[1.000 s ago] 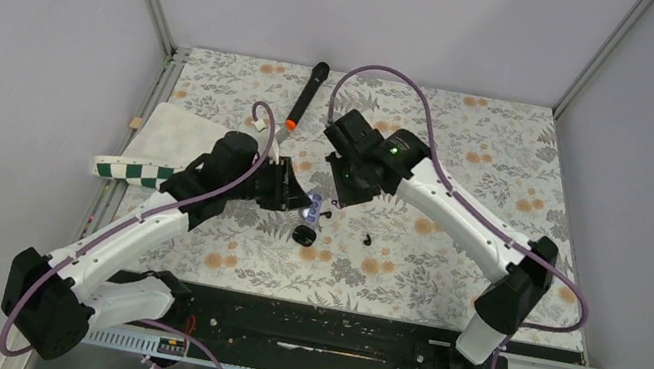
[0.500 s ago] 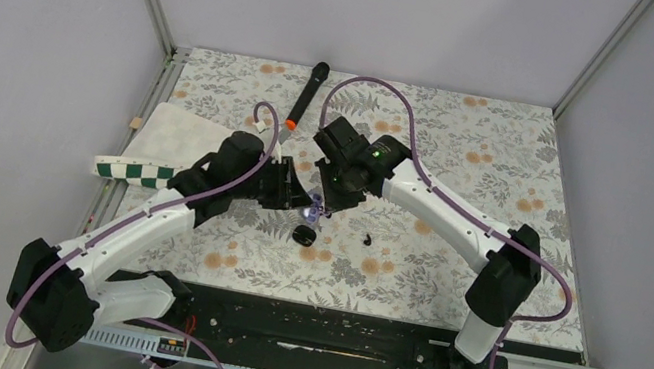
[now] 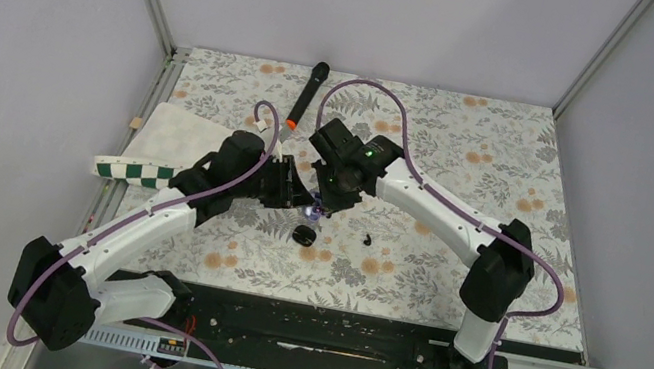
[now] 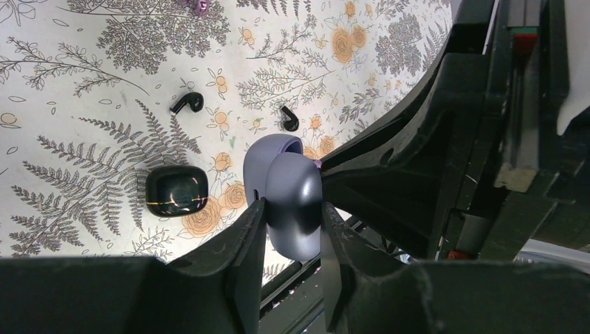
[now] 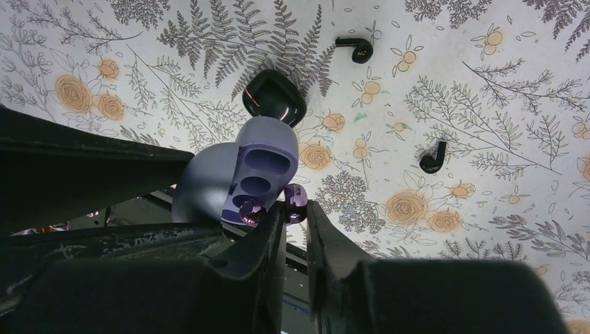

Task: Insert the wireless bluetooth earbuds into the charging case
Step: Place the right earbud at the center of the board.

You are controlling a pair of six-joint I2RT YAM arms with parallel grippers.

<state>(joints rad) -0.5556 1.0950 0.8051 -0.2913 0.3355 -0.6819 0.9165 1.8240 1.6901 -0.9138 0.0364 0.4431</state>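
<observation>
The lavender charging case hangs lid-open above the middle of the floral table, clamped between the fingers of the left gripper. The right gripper is pinched on a purple earbud right at the case's open wells (seated or not, I cannot tell). On the table just near of them lies a shut black case with two loose black earbuds close by, and a microphone lies farther back

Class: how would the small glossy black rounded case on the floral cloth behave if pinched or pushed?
The glossy black case reflects light sharply, so it is probably hard, smooth and slippery to pinch. Lying low and flat on the cloth, it would likely slide, not tip.
</observation>
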